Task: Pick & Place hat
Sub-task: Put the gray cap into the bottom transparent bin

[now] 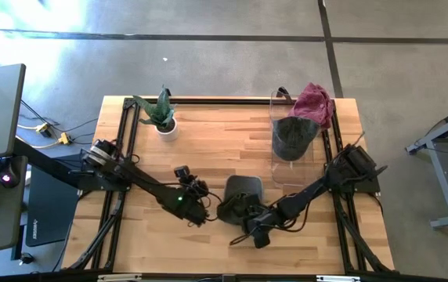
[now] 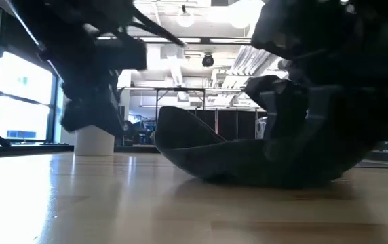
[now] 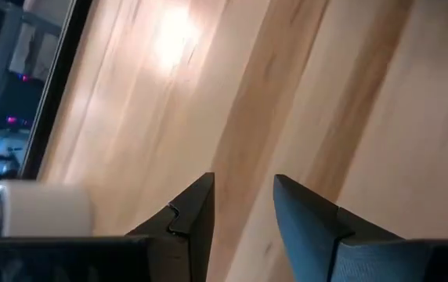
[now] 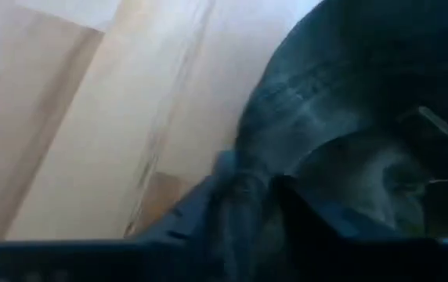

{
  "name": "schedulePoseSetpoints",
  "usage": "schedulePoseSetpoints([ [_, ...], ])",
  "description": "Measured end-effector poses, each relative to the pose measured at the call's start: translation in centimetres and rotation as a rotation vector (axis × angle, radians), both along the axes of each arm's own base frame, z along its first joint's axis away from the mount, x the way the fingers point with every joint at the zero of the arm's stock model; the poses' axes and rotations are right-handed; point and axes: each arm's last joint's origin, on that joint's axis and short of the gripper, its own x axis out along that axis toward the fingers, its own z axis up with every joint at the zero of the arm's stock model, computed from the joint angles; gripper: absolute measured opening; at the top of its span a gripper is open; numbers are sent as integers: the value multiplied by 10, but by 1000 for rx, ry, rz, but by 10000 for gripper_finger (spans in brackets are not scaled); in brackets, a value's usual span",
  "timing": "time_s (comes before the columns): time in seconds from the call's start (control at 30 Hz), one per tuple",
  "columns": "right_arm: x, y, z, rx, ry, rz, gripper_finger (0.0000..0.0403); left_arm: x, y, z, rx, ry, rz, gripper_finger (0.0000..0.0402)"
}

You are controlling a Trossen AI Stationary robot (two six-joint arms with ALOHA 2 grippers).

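A dark denim hat (image 1: pixel 242 190) lies on the wooden table near its middle, toward the near edge. In the low view the hat (image 2: pixel 248 159) rests on its rounded underside, with one edge (image 2: pixel 173 122) raised off the wood. My right gripper (image 1: pixel 249 217) is at the hat's near side, closing on its fabric, and the right wrist view shows the hat (image 4: pixel 349 117) up close. My left gripper (image 1: pixel 200 210) hovers just left of the hat, open. In the left wrist view only bare table shows between the fingers of my left gripper (image 3: pixel 243 192). My right gripper has a bunched fold of the hat's edge (image 4: pixel 243 184) between its two fingers (image 4: pixel 185 215), coming slanting down from the table's right side. The hat still rests on the table (image 2: pixel 248 181).
A potted plant in a white pot (image 1: pixel 162 117) stands toward the far left. A clear stand (image 1: pixel 293 137) at the far right carries a dark hat, and a pink cloth hat (image 1: pixel 315 102) sits by it. Bare wood lies along the near edge (image 1: pixel 169 251).
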Motion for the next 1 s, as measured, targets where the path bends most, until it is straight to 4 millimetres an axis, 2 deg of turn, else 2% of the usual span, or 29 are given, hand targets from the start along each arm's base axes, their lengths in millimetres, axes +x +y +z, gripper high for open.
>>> schedulePoseSetpoints([
  [0.07,2,-2,0,1,-1,3,105,-9,1,1,-16,-3,0,126],
  [0.17,1,-6,15,19,-22,33,25,-20,2,-5,-15,24,2,126],
  [0.23,-2,-8,38,35,-69,63,14,-28,3,-4,-1,46,-7,126],
  [0.33,-17,-18,80,45,-116,63,26,-37,1,0,18,59,-19,126],
  [0.4,-34,-28,114,54,-161,66,18,-43,0,2,32,82,-22,127],
  [0.5,-69,-50,168,98,-261,59,7,-42,-5,4,20,48,-30,127],
  [0.63,-124,-91,218,215,-351,-58,14,-40,-7,4,15,14,-35,127],
  [0.73,-167,-123,235,209,-391,-181,6,-37,-7,4,2,-7,-34,126],
  [0.83,-198,-143,243,147,-445,-251,9,-36,-7,4,31,-13,-55,127],
  [0.9,-210,-152,246,88,-477,-261,13,-35,-8,5,51,-18,-68,127],
  [1.0,-218,-161,247,-10,-493,-298,8,-34,-8,5,62,-33,-75,127],
])
